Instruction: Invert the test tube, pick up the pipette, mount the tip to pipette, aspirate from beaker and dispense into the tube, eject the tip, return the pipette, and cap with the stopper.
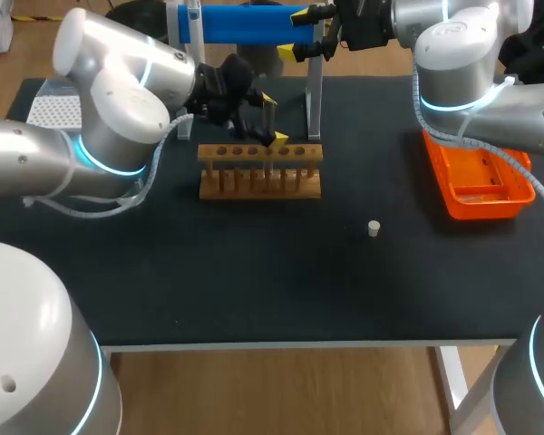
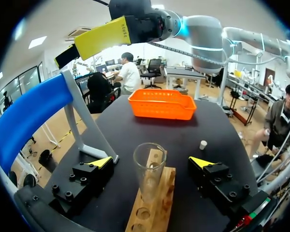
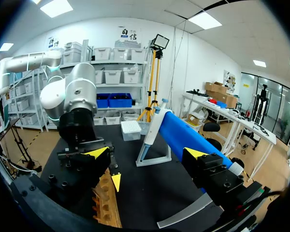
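— What took up the table [image 1: 254, 290]?
— At the back edge, the white pipette [image 1: 245, 24] hung on its stand [image 1: 314, 100]. The right gripper [image 3: 146, 153] was at the stand's right end, fingers spread wide and grasping nothing.
— And the other things?
— An orange basket [image 1: 479, 181] sat at the table's right. A white tip box [image 1: 54, 111] was at the far left corner, and the wooden rack [image 1: 259, 172] stood near the middle.
— Where was the tube?
— The tube [image 2: 149, 179] stood upright in one of the rack's holes, mouth up. The left gripper [image 2: 151, 162] hung over it with a finger on each side, released, neither touching the glass.
— The stopper?
— The stopper [image 1: 374, 228] lay alone on the table between rack and basket, apart from both.
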Available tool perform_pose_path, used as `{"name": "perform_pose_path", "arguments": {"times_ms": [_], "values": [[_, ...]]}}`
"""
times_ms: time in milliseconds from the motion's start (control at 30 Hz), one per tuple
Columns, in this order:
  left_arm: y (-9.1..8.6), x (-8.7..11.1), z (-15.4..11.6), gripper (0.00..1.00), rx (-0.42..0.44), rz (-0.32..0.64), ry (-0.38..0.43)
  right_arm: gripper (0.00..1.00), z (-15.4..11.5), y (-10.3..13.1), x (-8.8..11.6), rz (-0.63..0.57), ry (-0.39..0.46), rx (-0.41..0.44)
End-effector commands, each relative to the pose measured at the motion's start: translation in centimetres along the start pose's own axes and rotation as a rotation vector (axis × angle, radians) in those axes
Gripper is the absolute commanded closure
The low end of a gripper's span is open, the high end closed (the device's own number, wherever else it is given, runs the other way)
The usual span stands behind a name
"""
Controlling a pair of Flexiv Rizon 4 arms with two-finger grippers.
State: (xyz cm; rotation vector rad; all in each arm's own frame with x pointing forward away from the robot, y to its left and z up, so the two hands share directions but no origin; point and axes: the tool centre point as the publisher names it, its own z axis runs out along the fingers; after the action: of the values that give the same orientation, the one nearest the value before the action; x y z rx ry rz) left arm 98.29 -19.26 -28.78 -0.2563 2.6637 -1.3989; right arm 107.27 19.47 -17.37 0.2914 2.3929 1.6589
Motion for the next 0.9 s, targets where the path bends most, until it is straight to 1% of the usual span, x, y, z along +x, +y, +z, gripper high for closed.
{"name": "perform_pose_path", "arguments": {"times_ms": [33, 900], "values": [[0.08, -0.18, 0.36, 0.00, -0.001, 0.001, 0.010, 0.00, -0.06, -0.02, 0.05, 0.000, -0.001, -0.001], [0.47, 0.24, 0.45, 0.00, -0.003, 0.011, 0.036, 0.00, -0.06, -0.02, 0.05, 0.000, -0.001, -0.001]]}}
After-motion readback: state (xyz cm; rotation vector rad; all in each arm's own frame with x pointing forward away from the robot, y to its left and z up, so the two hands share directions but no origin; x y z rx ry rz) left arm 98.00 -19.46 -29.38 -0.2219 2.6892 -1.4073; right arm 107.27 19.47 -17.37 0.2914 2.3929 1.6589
